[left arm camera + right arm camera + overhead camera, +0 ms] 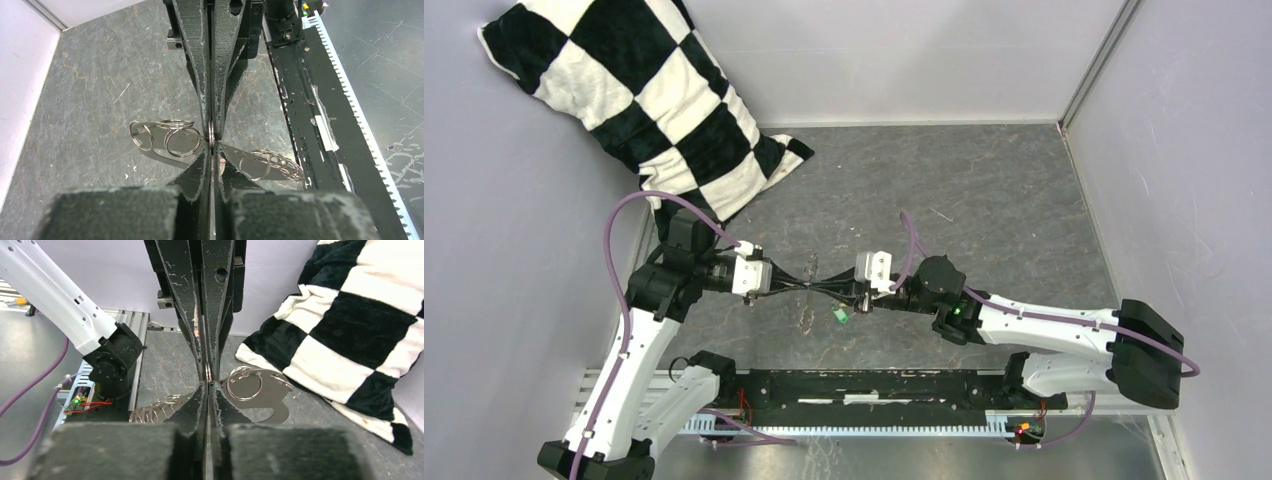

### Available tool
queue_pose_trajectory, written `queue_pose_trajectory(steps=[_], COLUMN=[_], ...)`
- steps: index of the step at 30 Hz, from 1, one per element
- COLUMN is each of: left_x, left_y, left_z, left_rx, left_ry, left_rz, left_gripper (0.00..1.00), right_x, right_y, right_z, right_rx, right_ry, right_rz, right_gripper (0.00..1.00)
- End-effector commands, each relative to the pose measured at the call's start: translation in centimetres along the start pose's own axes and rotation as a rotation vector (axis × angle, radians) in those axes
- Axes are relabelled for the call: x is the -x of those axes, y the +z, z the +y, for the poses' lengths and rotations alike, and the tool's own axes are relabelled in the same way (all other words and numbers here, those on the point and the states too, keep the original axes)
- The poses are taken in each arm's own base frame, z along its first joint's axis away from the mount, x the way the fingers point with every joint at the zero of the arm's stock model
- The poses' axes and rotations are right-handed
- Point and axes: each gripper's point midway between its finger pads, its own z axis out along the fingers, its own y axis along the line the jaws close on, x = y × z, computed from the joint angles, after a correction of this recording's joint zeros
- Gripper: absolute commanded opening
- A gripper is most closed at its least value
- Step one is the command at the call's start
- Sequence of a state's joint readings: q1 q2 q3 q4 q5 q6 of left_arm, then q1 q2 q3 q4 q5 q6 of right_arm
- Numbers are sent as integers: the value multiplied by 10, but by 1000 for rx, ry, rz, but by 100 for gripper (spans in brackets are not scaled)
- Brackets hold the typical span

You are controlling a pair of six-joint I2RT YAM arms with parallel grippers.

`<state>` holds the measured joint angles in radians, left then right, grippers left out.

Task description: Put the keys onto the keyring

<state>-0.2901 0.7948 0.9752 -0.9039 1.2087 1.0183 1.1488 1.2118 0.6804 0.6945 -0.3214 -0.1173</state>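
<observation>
Keyring [270, 395] half hidden behind fingers [192, 410]; keys [839, 316] mere green speck

Left arm [639, 370], right arm [1044, 325]: white shells, black joints, purple cable [607, 240] each. My left hand [212, 150], right hand [207, 385]: scuffed black fingers [195, 175].

Soft, even light is coming from above, so the worktop [984, 200] is carrying only faint shadows. The keyring [270, 397] is glinting slightly. In both wrist views the nearest parts of the jaws are looking blurred.
</observation>
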Motion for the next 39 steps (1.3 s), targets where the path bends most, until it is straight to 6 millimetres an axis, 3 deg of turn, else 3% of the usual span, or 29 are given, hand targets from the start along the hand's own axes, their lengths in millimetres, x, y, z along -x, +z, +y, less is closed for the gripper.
queue_pose_trajectory(steps=[1, 10, 16, 18, 22, 28, 31, 35, 39], left_x=[20, -4, -17, -18, -23, -63, -80, -89, -98], left_y=[-1, 0, 1, 2, 3, -6, -9, -8, -8], left_z=[3, -6, -16, -15, -7, 22, 35, 33, 21], left_rx=[1, -13, -65, -65, -44, 96, 112, 87, 43], left_ry=[39, 114, 223, 247, 156, 6, -27, 7, 16], left_rz=[-47, 2, 14, 18, 34, 60, 70, 74, 104], left_gripper=[2, 2, 2, 2, 2, 2, 2, 2, 2], right_x=[9, 9, 6, -10, -63, -152, -182, -206, -215], right_y=[7, -17, -38, -43, -63, -102, -110, -99, -78], right_z=[0, -10, -31, -38, -43, -29, -32, -35, -29], right_rx=[14, 27, -9, -28, -90, -162, -168, -101, -3], right_ry=[12, 139, 245, 273, 370, 404, 332, 286, 291], right_rz=[-19, -25, -7, 60, 257, 489, 565, 602, 549], right_gripper=[12, 47, 51, 51, 53, 57, 57, 53, 49])
